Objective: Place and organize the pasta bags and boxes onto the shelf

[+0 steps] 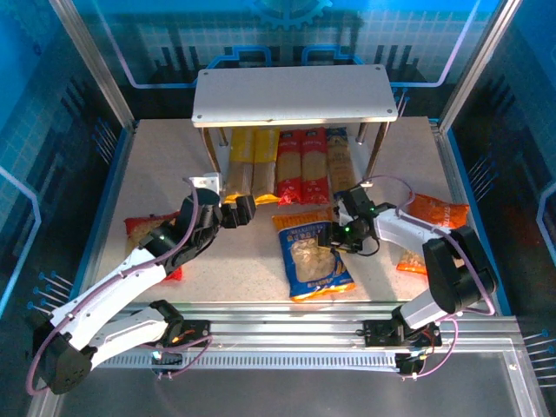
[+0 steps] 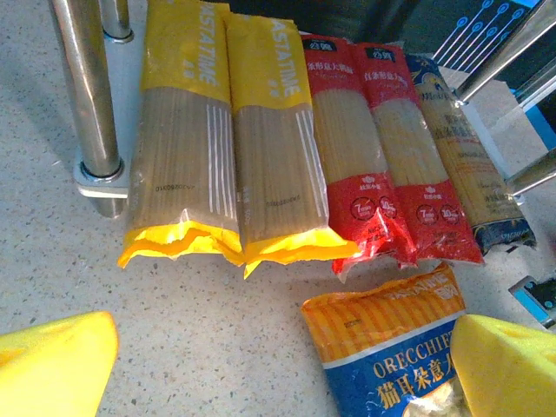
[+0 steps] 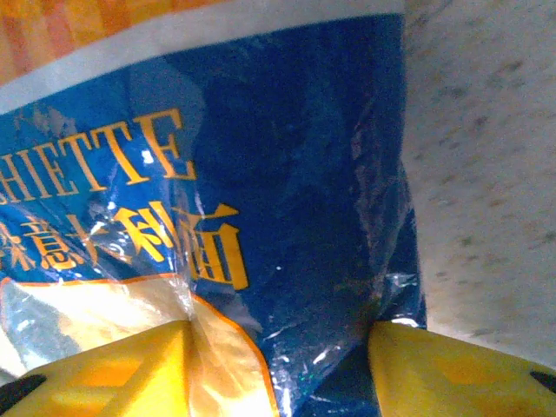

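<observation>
Blue pasta bag [image 1: 313, 254], right fingers [image 3: 452, 373] half-spread astride its edge, grip unclear, left fingers [image 2: 52, 365] wide apart, empty

My right fingers [image 1: 333, 238] at right edge of blue bag [image 1: 311, 261], mid-bench [image 1: 165, 165]. Left fingers [image 1: 243, 211] near yellow packs [image 1: 252, 165] under shelf [image 1: 287, 95]. Red bag [image 1: 143, 228] beneath left arm [image 1: 130, 278].

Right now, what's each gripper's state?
Left gripper: open, holding nothing.
Right gripper: jaws either side of the blue bag edge; grip cannot be told.
</observation>
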Robot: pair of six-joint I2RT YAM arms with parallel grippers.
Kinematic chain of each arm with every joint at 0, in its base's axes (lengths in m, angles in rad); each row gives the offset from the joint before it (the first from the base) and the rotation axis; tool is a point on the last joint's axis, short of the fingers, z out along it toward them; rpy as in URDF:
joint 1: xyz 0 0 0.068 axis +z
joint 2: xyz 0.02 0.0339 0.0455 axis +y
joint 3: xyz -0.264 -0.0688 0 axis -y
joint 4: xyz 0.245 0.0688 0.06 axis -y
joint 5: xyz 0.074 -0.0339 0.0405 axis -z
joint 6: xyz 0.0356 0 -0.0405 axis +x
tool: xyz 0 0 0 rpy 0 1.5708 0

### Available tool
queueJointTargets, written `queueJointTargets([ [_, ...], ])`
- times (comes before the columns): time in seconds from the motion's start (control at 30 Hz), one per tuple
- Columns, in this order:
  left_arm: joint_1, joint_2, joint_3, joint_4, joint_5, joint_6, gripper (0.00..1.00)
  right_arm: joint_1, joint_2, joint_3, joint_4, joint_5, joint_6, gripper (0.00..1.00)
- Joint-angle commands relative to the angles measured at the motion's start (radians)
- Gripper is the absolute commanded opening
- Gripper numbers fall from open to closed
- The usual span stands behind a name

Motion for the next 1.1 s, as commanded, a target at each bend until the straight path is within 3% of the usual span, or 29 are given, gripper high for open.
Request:
queueJointTargets([
  [0.0, 0.002, -0.001, -0.008, -0.038, -0.002, 0.035, 0.99, 0.024, -0.023, -0.067, 0.056, -0.082, 0.132, 0.54],
  [0.3, 0.002, 0.012, -0.030, -0.052, 0.031, 0.029, 0.99, 0.117, -0.076, -0.100, 0.236, -0.040, 0.333, 0.53],
  [0.63, 0.002, 0.004, -0.055, -0.065, 0.059, 0.020, 0.99, 0.153, -0.069, -0.064, 0.208, 0.020, 0.326, 0.57],
  [0.73, 0.002, 0.003, -0.056, -0.076, 0.068, 0.020, 0.99, 0.153, -0.142, -0.019, 0.093, 0.113, 0.260, 0.67],
  [0.87, 0.002, -0.006, -0.058, -0.083, 0.070, 0.026, 0.99, 0.126, -0.293, 0.097, -0.180, 0.300, 0.126, 0.89],
  [1.07, 0.004, -0.006, -0.050, -0.074, 0.091, 0.031, 0.99, -0.078, -0.439, 0.277, -0.521, 0.455, -0.035, 0.90],
])
